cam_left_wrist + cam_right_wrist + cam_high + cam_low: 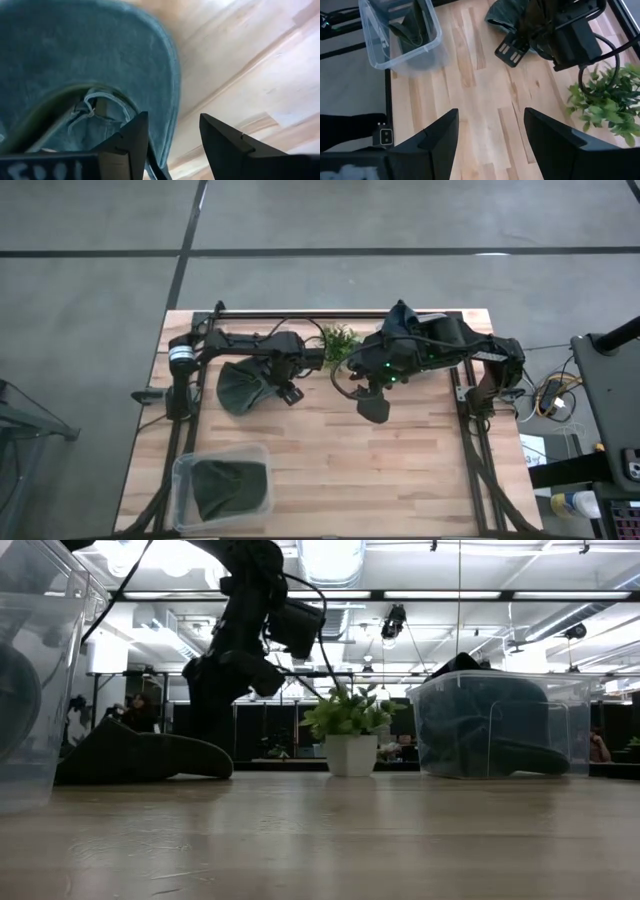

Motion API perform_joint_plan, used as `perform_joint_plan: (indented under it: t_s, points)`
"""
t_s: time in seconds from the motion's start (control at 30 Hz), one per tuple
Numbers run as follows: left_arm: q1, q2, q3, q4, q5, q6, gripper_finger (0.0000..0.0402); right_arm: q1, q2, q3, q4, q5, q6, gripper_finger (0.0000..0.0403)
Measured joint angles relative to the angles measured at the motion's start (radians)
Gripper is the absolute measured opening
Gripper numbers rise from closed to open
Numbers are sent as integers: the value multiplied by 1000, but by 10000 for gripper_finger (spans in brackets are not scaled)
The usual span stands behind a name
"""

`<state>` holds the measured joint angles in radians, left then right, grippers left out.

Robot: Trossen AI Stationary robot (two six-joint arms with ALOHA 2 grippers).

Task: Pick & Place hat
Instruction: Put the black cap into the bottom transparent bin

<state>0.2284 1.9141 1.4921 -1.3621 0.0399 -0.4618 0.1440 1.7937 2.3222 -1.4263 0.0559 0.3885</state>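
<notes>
A dark green hat (240,388) lies on the wooden table, left of centre; the low view shows it resting on its side (140,756). My left gripper (290,392) is open at the hat's right edge. In the left wrist view (173,116) one finger is over the hat's inner side (90,60), where a light cord shows, and the other is over bare wood. My right gripper (375,408) is open (491,112) and hangs over the middle of the table, away from the hat (502,17). My left gripper stands open astride the hat's brim edge (172,100), coming slanting down from the table's far-left side. Whether either finger (131,142) touches the cloth I cannot tell. The hat lies on the table.
A clear plastic bin (222,485) holding another dark hat sits at the near left corner. A small potted plant (340,343) stands between the arms at the far side. The low view shows a second clear bin (500,725) with dark contents on its right. Bare wood (400,470) lies near right.
</notes>
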Motion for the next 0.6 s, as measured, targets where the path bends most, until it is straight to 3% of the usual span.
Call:
perform_joint_plan:
  t_s: [0.47,0.6]
  points:
    - [-6,-21,265,-144,-118,38,170,-1,1,0,1,4,0,219]
    - [-9,-23,315,-212,-137,-14,170,-1,1,0,1,5,0,219]
